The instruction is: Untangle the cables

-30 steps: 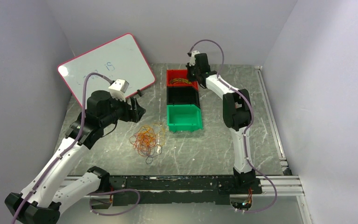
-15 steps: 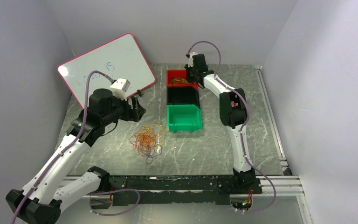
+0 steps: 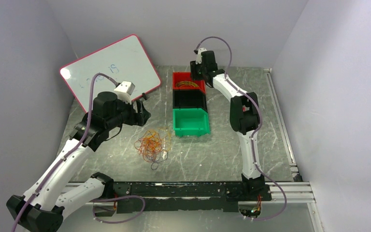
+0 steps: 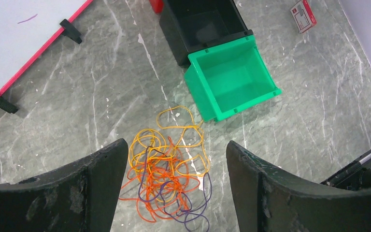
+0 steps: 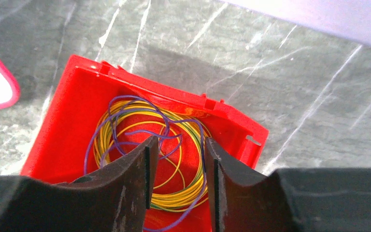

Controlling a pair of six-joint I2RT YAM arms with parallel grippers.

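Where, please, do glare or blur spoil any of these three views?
Top external view: a glare spot on the whiteboard, at its left corner, otherwise even light. Left wrist view: the cables are sharp, no glare. Right wrist view: the whiteboard corner at left is blown out white; the red bin looks saturated.

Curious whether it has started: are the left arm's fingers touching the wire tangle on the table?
Apart. The top view shows bare table between the left fingers and the cables; the fingers are open.
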